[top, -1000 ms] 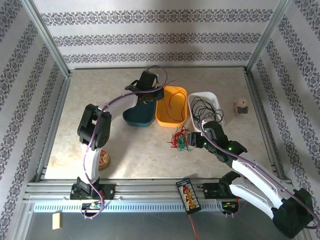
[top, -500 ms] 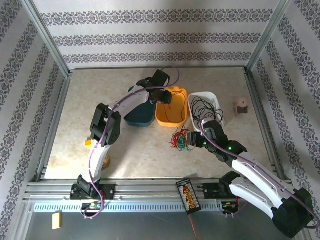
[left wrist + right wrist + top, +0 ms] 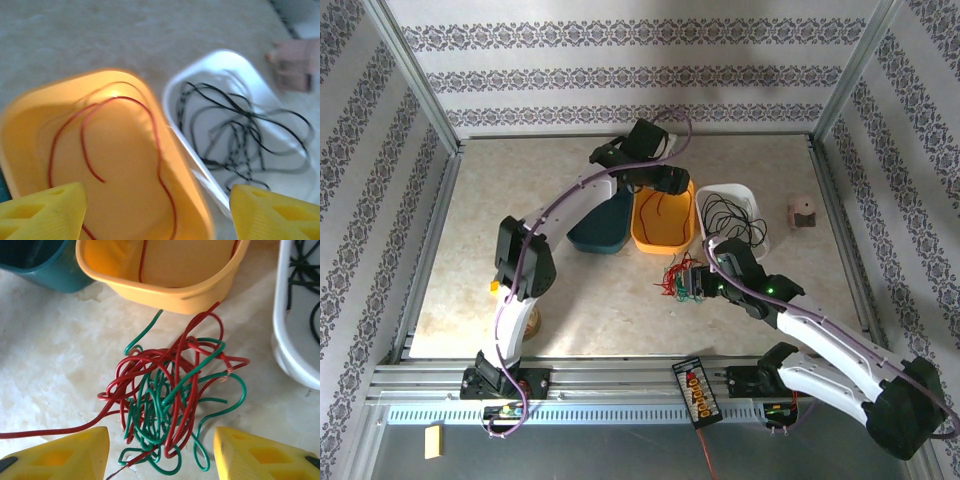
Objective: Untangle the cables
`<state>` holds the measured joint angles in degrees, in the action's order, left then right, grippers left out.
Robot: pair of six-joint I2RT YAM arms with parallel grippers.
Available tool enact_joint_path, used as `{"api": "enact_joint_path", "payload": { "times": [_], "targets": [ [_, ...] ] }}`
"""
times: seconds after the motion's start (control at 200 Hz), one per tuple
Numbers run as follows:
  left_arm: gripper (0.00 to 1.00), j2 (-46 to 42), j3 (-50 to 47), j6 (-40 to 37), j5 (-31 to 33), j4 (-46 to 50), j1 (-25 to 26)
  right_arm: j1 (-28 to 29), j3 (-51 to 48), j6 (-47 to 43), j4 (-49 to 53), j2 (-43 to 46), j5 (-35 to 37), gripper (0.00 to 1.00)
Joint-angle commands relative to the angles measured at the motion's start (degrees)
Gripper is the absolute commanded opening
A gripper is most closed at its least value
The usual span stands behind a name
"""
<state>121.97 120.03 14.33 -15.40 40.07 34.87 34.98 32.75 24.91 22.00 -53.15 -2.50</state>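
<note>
A tangle of red and green cables point(image 3: 170, 405) lies on the table just in front of the orange bin point(image 3: 165, 287); from above, this tangle point(image 3: 678, 278) sits right by my right gripper point(image 3: 696, 284). The right gripper point(image 3: 160, 457) is open, its yellow fingers point(image 3: 60, 455) on either side of the tangle's near edge, holding nothing. My left gripper point(image 3: 157, 215) hangs open and empty over the orange bin point(image 3: 30, 140), where a loose red cable point(image 3: 84, 145) lies. Black cables point(image 3: 240, 135) are coiled in the white bin point(image 3: 172, 90).
A teal bin point(image 3: 592, 236) stands left of the orange one. A small pink object point(image 3: 802, 213) sits at the right near the metal frame. A black connector board point(image 3: 697, 390) lies on the front rail. A round brown item point(image 3: 528, 320) is by the left arm's base.
The left gripper has swung right from above the teal bin to above the orange bin, and its jaws have opened from shut. The right gripper has edged left, closer to the tangle.
</note>
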Motion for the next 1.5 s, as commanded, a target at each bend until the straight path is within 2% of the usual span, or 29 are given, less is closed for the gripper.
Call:
{"api": "enact_joint_path", "payload": {
  "times": [0.0,0.155,0.375,0.465,0.655,0.75,0.85,1.125,1.16,1.29,1.494],
  "targets": [
    [0.77,-9.2,-10.6,-8.0,-7.5,3.6,2.1,-0.2,1.5,-1.4,1.2,-1.7,-1.5,0.57],
    [0.80,-20.1,-29.1,-16.1,-8.9,3.7,6.5,-3.0,1.4,-0.3,0.7,-4.4,-2.7,0.57],
    [0.82,-28.2,-43.6,-17.0,-9.7,-1.2,11.5,-10.1,-0.8,2.5,-1.2,-2.9,-7.7,0.57],
    [0.81,-27.8,-45.1,-15.5,-10.8,-3.7,13.0,-10.2,-0.7,2.4,-0.9,-2.9,-8.4,0.57],
    [0.77,-25.4,-46.1,-14.4,-7.7,-9.1,14.1,-10.1,-0.7,2.3,-0.7,-3.3,-8.6,0.57],
    [0.70,-25.1,-46.4,-14.0,-9.1,-12.2,14.1,-10.1,-0.4,1.9,-0.3,-3.6,-9.0,0.57],
    [0.61,-23.0,-44.4,-13.8,-11.7,-10.4,14.1,-9.9,-0.1,1.7,0.1,-3.9,-9.0,0.57],
    [0.63,-22.6,-45.6,-15.2,-9.3,-7.2,14.1,-9.8,-0.4,1.6,0.1,-3.6,-8.8,0.57],
    [0.60,-22.4,-45.7,-15.1,-8.9,-7.6,14.1,-9.8,-0.4,1.5,-0.1,-3.7,-9.0,0.57],
    [0.33,-21.8,-44.8,-14.6,-9.2,-7.8,14.1,-9.6,-0.1,1.2,-0.4,-4.8,-9.5,0.57],
    [0.18,-21.3,-44.7,-15.1,-9.8,-6.1,14.1,-7.6,1.0,0.3,-0.1,-5.8,-9.2,0.57]
  ]
}}
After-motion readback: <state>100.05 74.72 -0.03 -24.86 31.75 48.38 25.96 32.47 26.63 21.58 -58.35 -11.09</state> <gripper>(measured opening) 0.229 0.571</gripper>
